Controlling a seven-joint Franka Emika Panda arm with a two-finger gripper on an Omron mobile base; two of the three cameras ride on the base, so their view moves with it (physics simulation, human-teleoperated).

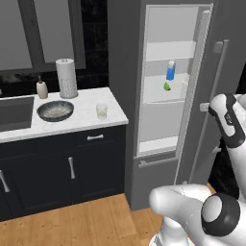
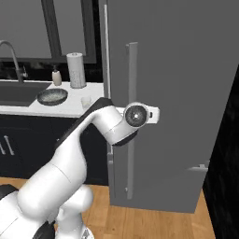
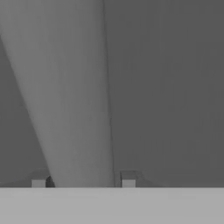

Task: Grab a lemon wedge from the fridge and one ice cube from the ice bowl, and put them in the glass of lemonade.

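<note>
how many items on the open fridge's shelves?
2: a blue bottle and a lemon wedge just below-left of it, both on the middle shelf. The door may hide others.

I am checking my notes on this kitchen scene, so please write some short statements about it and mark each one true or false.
1. The fridge door stands open. True.
2. The lemon wedge lies on the counter beside the ice bowl. False: it sits on a fridge shelf, next to the blue bottle.
3. The glass of lemonade stands on the counter, to the right of the ice bowl. True.
4. The hand has its fingertips on either side of the door handle. True.
5. The paper towel roll lies flat on the counter. False: it stands upright.
</note>
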